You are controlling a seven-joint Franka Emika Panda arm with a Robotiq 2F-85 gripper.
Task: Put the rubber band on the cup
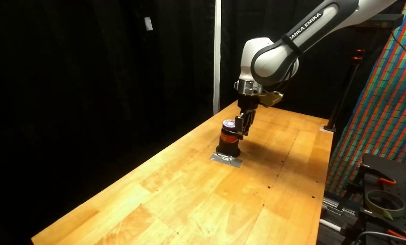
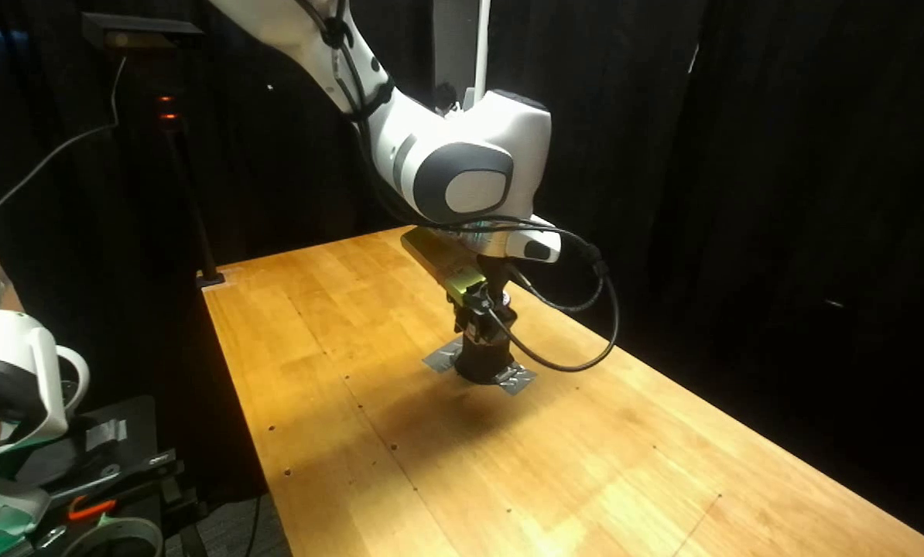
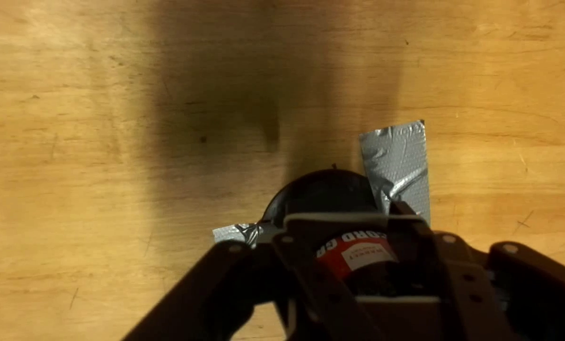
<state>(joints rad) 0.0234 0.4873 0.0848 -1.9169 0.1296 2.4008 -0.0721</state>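
The cup (image 1: 229, 137) stands upright on the wooden table, with a pale purple top, dark body and orange-red band. Its dark lower part shows in an exterior view (image 2: 484, 360), and its red label in the wrist view (image 3: 358, 258). My gripper (image 1: 243, 126) points down at the cup's upper part, overlapping its side. In the wrist view the fingers of the gripper (image 3: 346, 215) are spread apart, with the label visible between them. The pale rubber band (image 3: 337, 217) is stretched across both fingers, with another strand nearer the camera. Whether the band touches the cup, I cannot tell.
Grey tape (image 1: 226, 159) lies at the cup's base on the table (image 1: 203, 204). A black post (image 1: 342, 92) stands at the far table corner. A side bench with a tape roll (image 1: 385, 204) is beside the table. A cable (image 2: 578, 363) loops from the wrist.
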